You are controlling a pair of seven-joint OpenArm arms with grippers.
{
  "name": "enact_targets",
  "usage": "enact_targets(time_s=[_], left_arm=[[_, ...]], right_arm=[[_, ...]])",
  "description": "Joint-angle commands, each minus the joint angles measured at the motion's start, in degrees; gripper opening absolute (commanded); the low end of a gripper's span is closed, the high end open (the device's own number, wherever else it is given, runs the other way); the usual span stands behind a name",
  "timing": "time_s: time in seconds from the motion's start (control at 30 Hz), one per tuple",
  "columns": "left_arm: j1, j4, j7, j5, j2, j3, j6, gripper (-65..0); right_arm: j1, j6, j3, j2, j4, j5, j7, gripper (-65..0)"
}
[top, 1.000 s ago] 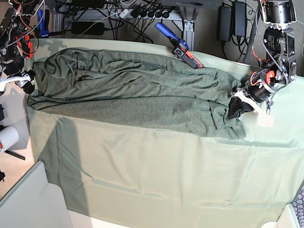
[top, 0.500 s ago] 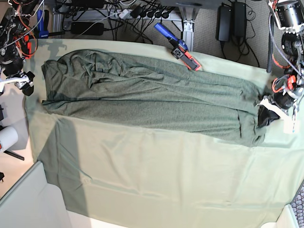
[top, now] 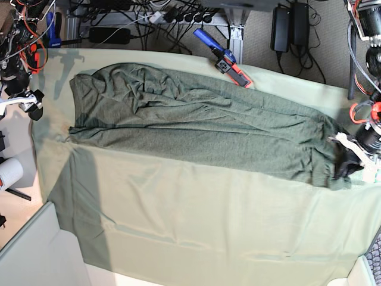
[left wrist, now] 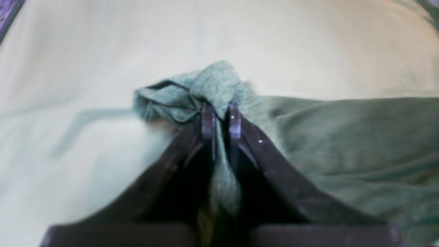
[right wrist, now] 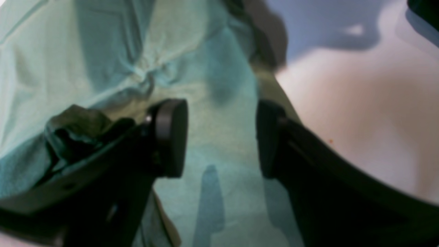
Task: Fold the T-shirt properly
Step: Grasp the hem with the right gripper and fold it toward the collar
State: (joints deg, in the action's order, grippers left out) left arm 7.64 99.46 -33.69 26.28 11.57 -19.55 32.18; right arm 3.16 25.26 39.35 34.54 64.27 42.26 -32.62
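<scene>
The dark olive T-shirt (top: 196, 128) lies stretched in a long wrinkled band across the back half of the table. My left gripper (top: 348, 165) is at its right end, near the table's right edge. In the left wrist view that gripper (left wrist: 221, 121) is shut on a bunched fold of the T-shirt (left wrist: 212, 84), and the rest of the shirt trails off to the right. My right gripper (top: 33, 104) hangs at the table's left edge, apart from the shirt. Its jaws (right wrist: 221, 137) stand open over pale cloth with nothing between them.
The pale green table cloth (top: 208, 226) covers the whole table. A blue and red tool (top: 223, 56) lies at the back edge. Cables and power bricks (top: 292, 27) sit behind the table. A white roll (top: 9, 173) is off the left side.
My left gripper has moved right and toward the front edge, dragging the T-shirt with it. The shirt's left end has slid away from the right gripper, which has stayed put.
</scene>
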Motion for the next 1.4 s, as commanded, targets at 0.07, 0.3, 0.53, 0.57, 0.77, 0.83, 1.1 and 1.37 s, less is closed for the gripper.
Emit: enact_targets(time_s=[0.07, 0.3, 0.53, 0.57, 0.77, 0.83, 1.1, 1.37], left_arm=[[0.04, 6.82, 1.36, -3.19, -0.85, 6.56, 0.59, -65.0], [0.11, 11.34, 1.33, -17.35, -6.16, 26.69, -6.14, -65.0], [0.15, 11.06, 1.31, -25.59, -6.97, 41.05, -14.80, -65.0], [0.15, 10.91, 1.31, -25.86, -6.97, 42.16, -14.88, -65.0], [0.13, 6.69, 1.36, -25.90, -6.97, 46.90, -14.86, -65.0], [0.13, 4.63, 1.33, -25.90, -6.97, 47.74, -14.84, -65.0], [0.13, 1.01, 2.49, -22.14, -7.06, 51.78, -10.60, -37.4], [-0.02, 5.84, 3.48, -20.94, -9.68, 53.40, -10.49, -37.0]], right_arm=[[-0.61, 0.22, 0.55, 1.60, 0.90, 0.85, 1.16, -32.9], [-0.59, 0.22, 0.55, 1.62, 0.90, 0.83, 1.11, -32.9], [-0.59, 0.22, 0.55, 1.60, 0.90, 0.85, 1.55, -32.9], [-0.61, 0.22, 0.55, 1.62, 0.90, 0.85, 1.55, -32.9], [-0.59, 0.22, 0.55, 1.62, 0.90, 0.87, -0.33, -32.9], [-0.59, 0.22, 0.55, 1.62, 0.90, 0.87, -0.96, -32.9], [-0.59, 2.89, 0.55, 1.51, 0.90, 5.60, -9.29, -32.9], [-2.14, 3.56, 0.52, 1.46, 1.22, 8.17, -7.32, -32.9]])
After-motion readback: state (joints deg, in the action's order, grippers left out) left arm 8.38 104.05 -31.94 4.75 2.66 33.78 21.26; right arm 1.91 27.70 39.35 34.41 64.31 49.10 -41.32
